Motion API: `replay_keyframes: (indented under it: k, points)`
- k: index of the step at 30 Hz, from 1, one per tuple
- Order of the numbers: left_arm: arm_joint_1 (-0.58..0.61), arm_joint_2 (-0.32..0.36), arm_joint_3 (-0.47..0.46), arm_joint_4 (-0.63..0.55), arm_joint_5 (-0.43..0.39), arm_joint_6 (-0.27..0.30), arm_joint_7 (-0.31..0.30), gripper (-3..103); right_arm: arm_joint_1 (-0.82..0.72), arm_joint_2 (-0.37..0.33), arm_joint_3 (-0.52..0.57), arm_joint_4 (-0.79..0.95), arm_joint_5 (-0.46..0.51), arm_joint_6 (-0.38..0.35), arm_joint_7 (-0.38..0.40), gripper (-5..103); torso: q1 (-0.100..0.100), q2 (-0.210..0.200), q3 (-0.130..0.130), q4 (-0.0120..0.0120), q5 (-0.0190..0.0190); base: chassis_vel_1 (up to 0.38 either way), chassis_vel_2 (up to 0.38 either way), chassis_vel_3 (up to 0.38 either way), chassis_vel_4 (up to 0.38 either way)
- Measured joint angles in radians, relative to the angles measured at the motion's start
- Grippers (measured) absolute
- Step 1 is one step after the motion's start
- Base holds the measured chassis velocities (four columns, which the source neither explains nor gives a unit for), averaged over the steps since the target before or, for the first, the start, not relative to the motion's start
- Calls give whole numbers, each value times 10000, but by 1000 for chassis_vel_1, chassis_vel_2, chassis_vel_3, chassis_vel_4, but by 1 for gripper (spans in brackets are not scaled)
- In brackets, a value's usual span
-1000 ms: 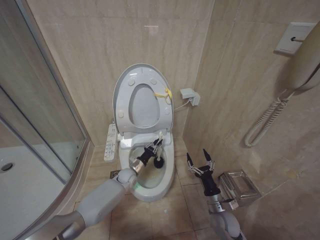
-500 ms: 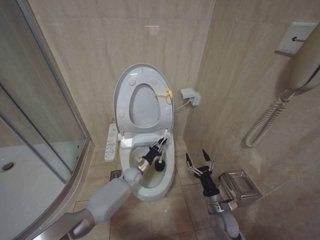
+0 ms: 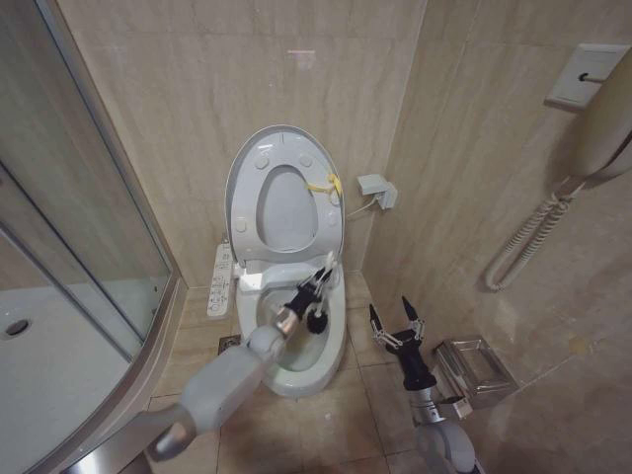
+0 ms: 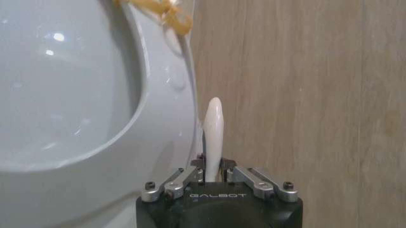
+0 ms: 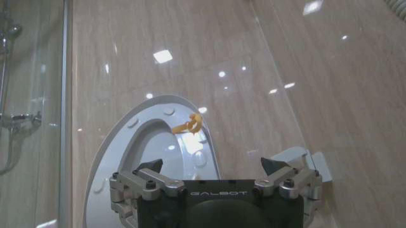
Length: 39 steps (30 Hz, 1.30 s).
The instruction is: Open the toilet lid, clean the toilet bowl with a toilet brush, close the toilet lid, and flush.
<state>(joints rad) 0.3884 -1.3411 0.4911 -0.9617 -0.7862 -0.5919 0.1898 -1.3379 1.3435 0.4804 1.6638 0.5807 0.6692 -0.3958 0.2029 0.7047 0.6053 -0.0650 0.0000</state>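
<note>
Change since earlier: the left gripper (image 3: pixel 314 287) and the brush it carries have shifted toward the right rim of the bowl and a little up the frame; the right arm has barely moved.
Left gripper: at centre frame in the head view, reaching over the toilet bowl (image 3: pixel 332 348), its fingers clamped on the white handle of the toilet brush (image 3: pixel 325 271).
Toilet brush: handle tip points up toward the raised seat; the dark bristle head (image 3: pixel 317 321) hangs just below the gripper, inside the bowl near its right side. In the left wrist view the white stick (image 4: pixel 213 137) rises from between the closed fingers at lower centre.
Toilet lid: the toilet lid (image 3: pixel 244 168) stands upright against the back wall at upper centre, with the seat ring (image 3: pixel 249 233) raised in front of it and a yellow tag (image 3: pixel 325 185) at its right edge.
Toilet bowl: lower centre of the head view, open, with the button panel (image 3: pixel 219 279) along its left side.
Right gripper: the right gripper (image 3: pixel 396 319) is at lower right of centre, beside the bowl and apart from it, held over the floor with fingers spread and nothing between them.
Right wrist view: the spread fingers (image 5: pixel 148 166) sit at the bottom, the lid (image 5: pixel 120 142) and its tag (image 5: pixel 188 125) beyond them.
Surroundings: a glass shower screen (image 3: pixel 79 207) on the left, a metal box (image 3: pixel 477 368) on the right wall at lower right.
</note>
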Motion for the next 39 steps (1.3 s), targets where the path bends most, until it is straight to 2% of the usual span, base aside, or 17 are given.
replay_keyframes:
  k: [3,5,7,11,16,25,30,32,36,39]
  points:
    - [89,80,51,254,1,1,36,15,-19,15,0,1,-7,11,-8,100,1,-1,2,5,1,0,0,0,0]
    - [272,272,83,498,100,-11,106,15,-25,11,7,12,-8,18,-9,100,0,-1,2,18,0,0,0,0,0]
    - [308,324,90,543,132,-17,123,15,-27,7,8,13,-10,19,-9,100,0,-2,2,22,0,0,0,0,0]
    - [202,375,98,527,153,-40,111,15,-34,8,16,16,-14,26,-14,100,0,-2,2,16,-1,0,0,0,0]
    - [-358,-27,30,232,-9,-44,72,15,-51,148,-10,92,-103,33,-16,100,0,-1,1,1,1,0,0,0,0]
    - [46,-21,1,1152,117,-92,263,15,-95,157,14,107,-124,41,-15,100,0,-2,2,17,1,0,0,0,0]
    - [-134,-152,41,764,36,-93,214,15,-125,185,30,105,-136,50,-16,100,1,-2,2,11,1,0,0,0,0]
    - [-334,-460,-7,593,14,-96,187,15,-148,210,34,141,-157,52,-16,100,-1,-1,0,4,2,0,0,0,0]
    - [-329,-770,-90,1007,147,-122,230,15,-219,221,64,224,-163,56,-13,100,0,-1,0,2,2,0,0,0,0]
    - [30,-633,-19,1305,350,-150,323,15,-263,195,92,242,-164,71,-12,100,0,-2,2,10,1,0,0,0,0]
